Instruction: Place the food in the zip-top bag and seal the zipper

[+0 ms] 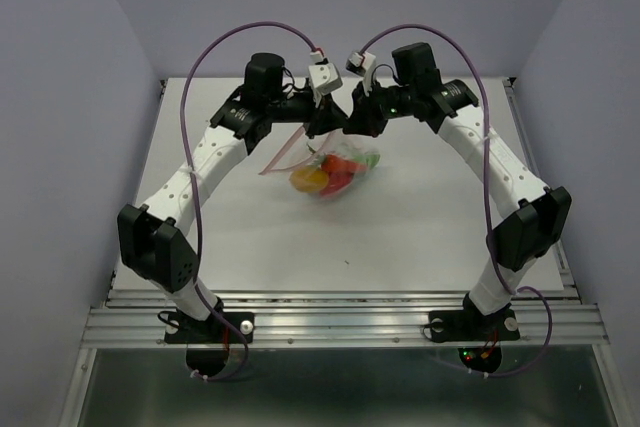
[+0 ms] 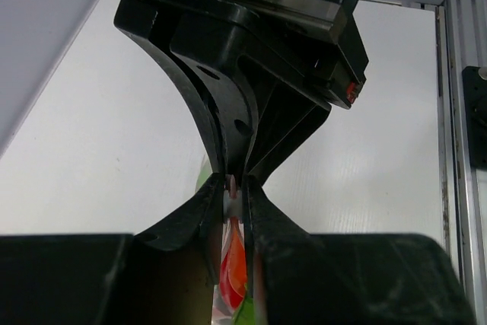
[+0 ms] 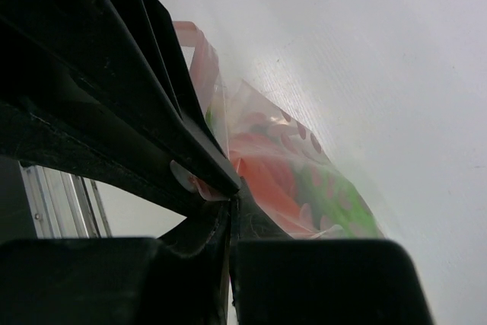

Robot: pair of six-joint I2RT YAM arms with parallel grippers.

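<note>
The zip-top bag hangs over the back middle of the table with the food inside: red, orange, yellow and green pieces. Both grippers meet at its top edge. My left gripper is shut on that edge; in the left wrist view its gripper pinches the pale pink zipper, with orange-red food showing just below. My right gripper is shut on the same edge right beside it. In the right wrist view that gripper clamps the film, and the bag bulges with red and green food.
The white table runs between lilac walls. A metal rail lines its near edge, where both arm bases are bolted. Another rail runs along the table's right side. Purple cables arc above both arms.
</note>
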